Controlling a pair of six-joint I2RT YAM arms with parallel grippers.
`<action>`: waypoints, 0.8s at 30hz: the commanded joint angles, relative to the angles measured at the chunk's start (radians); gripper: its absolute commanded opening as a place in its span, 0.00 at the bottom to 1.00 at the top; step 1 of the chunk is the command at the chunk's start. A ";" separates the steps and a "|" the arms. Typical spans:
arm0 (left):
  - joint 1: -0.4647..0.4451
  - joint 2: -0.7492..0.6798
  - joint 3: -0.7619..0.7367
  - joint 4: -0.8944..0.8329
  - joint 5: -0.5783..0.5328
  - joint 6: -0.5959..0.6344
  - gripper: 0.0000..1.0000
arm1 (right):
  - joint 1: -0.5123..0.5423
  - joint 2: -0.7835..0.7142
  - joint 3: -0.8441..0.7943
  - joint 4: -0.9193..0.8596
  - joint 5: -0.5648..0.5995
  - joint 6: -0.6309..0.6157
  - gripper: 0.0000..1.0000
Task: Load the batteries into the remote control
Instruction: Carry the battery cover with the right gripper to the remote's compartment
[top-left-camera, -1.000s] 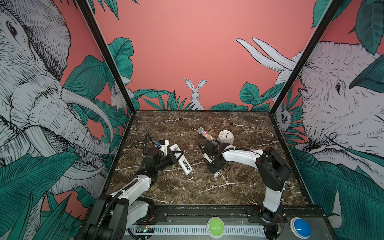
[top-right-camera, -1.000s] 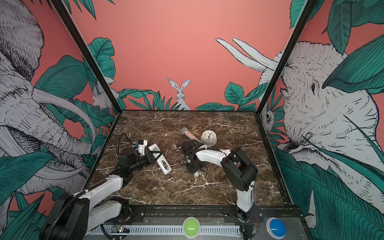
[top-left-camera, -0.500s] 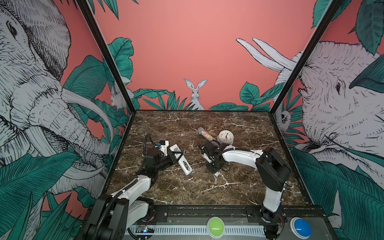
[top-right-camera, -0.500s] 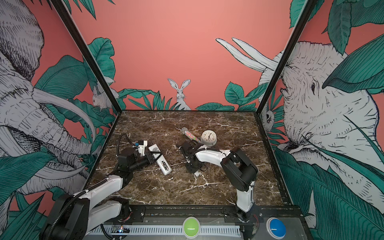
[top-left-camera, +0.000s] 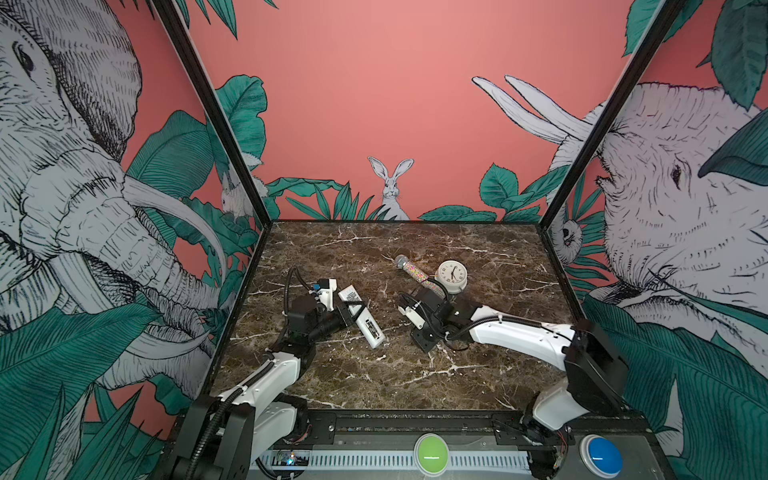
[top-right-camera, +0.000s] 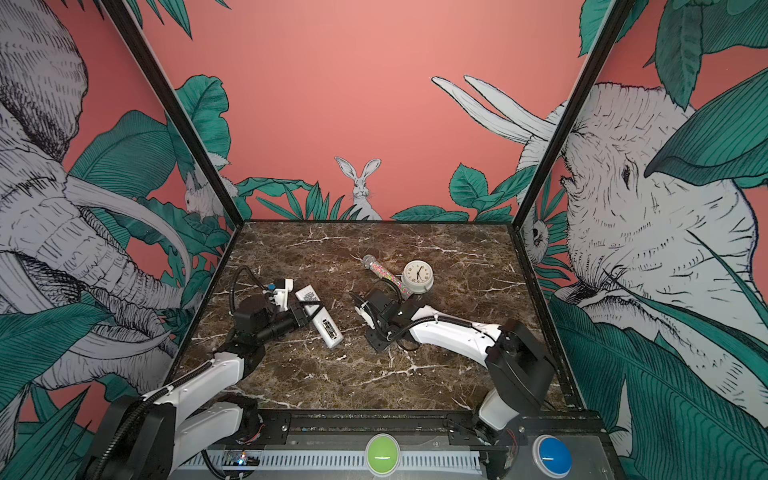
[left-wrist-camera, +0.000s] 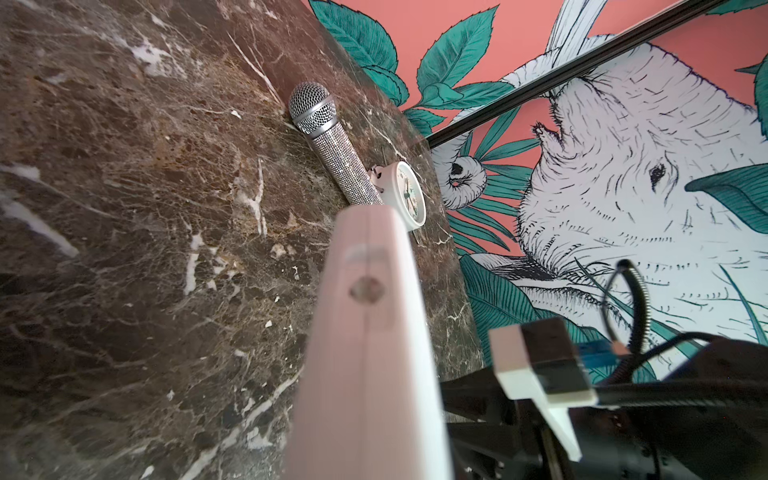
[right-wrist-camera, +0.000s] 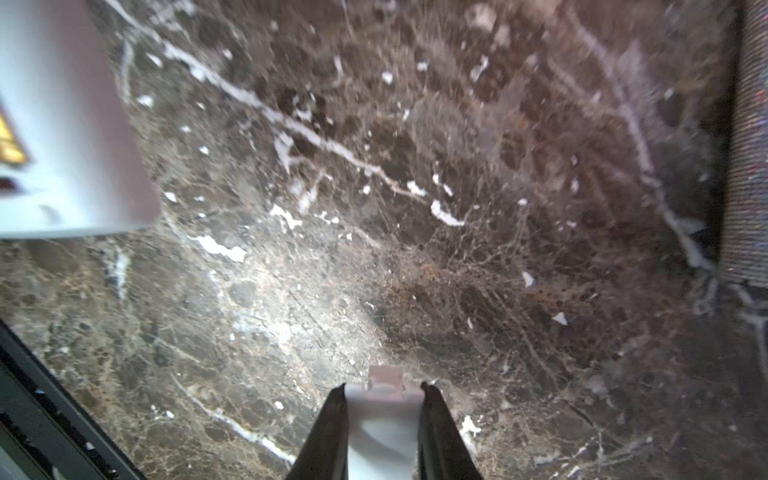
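The remote control (top-left-camera: 360, 319) (top-right-camera: 319, 316) is a slim white bar, back side up, held slanted above the marble left of centre. My left gripper (top-left-camera: 352, 311) is shut across its middle. In the left wrist view the remote (left-wrist-camera: 365, 332) runs away from the camera, blurred. My right gripper (right-wrist-camera: 384, 392) points down at the table to the right of the remote, shut on a small white cover piece (right-wrist-camera: 384, 411) with a tab at its tip. A corner of the remote (right-wrist-camera: 62, 124) shows there too. A yellow battery shows in its open compartment.
A glittery microphone (top-left-camera: 415, 272) (left-wrist-camera: 332, 153) lies behind the right wrist (top-left-camera: 432, 309), with a round white clock (top-left-camera: 451, 275) (left-wrist-camera: 409, 195) standing next to it. Walls close in the table on three sides. A black rail with green and blue buttons runs along the front.
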 joint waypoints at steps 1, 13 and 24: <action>0.002 -0.028 -0.009 0.053 -0.001 0.011 0.00 | 0.020 -0.069 -0.024 0.100 0.013 -0.003 0.14; 0.002 -0.055 -0.022 0.064 -0.016 0.012 0.00 | 0.070 -0.149 -0.031 0.212 -0.005 -0.001 0.10; 0.002 -0.050 -0.026 0.069 -0.023 0.015 0.00 | 0.081 -0.194 -0.037 0.291 0.003 0.027 0.06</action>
